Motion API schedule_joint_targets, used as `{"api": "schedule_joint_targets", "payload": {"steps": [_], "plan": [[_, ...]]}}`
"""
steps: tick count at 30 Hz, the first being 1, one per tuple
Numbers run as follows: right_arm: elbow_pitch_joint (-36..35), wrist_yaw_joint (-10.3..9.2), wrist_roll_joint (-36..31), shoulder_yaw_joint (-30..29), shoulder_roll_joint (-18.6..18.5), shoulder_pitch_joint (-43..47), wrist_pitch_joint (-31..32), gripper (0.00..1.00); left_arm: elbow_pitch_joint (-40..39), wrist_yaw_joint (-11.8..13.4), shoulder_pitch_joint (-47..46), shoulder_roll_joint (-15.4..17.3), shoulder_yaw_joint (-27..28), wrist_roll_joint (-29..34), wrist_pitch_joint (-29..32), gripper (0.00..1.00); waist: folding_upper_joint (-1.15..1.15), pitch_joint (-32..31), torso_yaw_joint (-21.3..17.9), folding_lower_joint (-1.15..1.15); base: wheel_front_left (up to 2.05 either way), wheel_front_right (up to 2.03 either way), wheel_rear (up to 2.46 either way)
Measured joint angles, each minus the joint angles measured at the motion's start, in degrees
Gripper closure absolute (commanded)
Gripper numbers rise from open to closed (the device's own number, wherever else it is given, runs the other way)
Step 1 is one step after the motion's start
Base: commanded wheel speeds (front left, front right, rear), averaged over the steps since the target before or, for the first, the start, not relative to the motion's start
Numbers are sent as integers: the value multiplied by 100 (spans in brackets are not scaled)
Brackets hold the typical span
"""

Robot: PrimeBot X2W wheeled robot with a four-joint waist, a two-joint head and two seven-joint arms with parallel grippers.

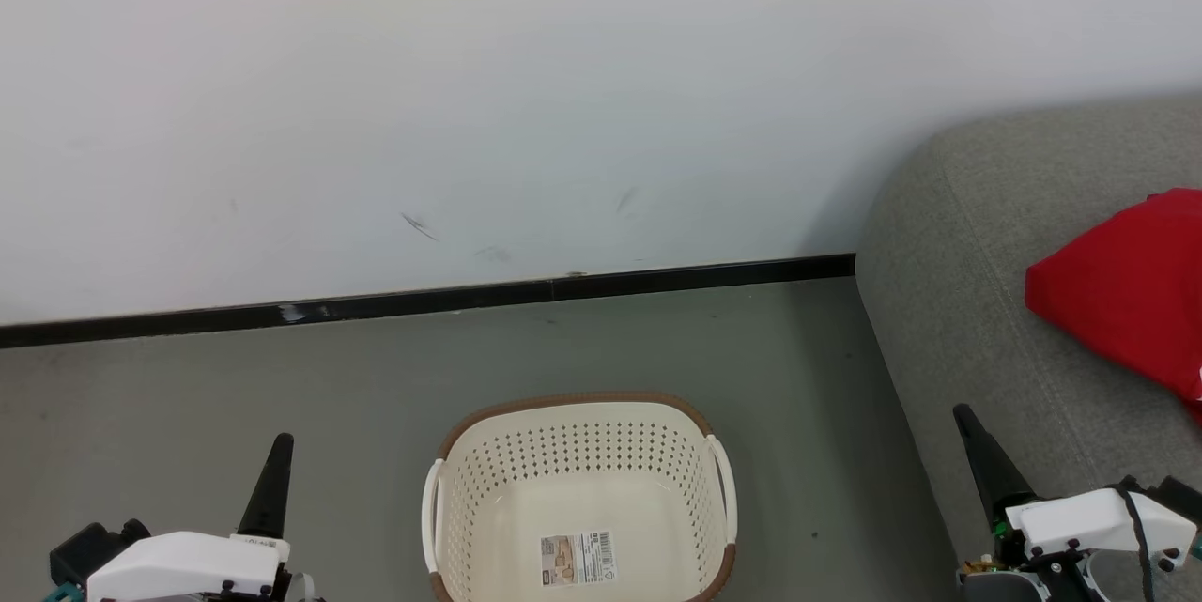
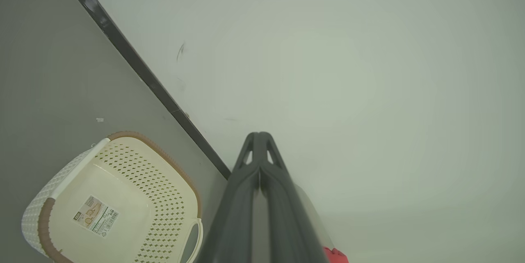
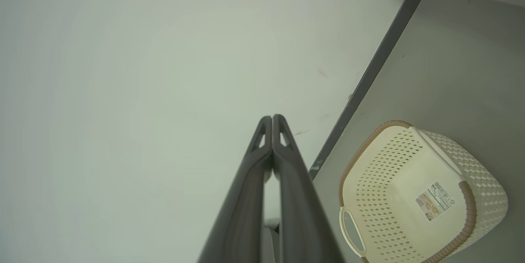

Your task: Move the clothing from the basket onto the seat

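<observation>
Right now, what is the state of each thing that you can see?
basket, upright, empty.
clothing, lying on the seat, out of the basket.
seat, bears the red clothing.
left gripper, shut, holding nothing.
right gripper, shut, holding nothing.

One laundry basket (image 1: 582, 452) is showing, with one label (image 1: 577, 557) sticking inside it. One grey sofa (image 1: 948, 301) is showing, and one red bundle of clothing (image 1: 1127, 301) is lying on it. Two grippers are showing: the left gripper (image 1: 280, 444) and the right gripper (image 1: 964, 416).

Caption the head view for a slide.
Empty basket on the floor between the shut left gripper and right gripper; red clothing lies on the grey seat at right.
</observation>
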Motion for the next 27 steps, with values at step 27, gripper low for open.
{"api": "schedule_joint_targets", "payload": {"steps": [27], "plan": [[-126, 0, 1807, -399, -21, -2, 381, 100, -91, -245, 0, -229, 603, -1206, 447, 100, 0, 16, -52, -3, 0, 0, 0]]}}
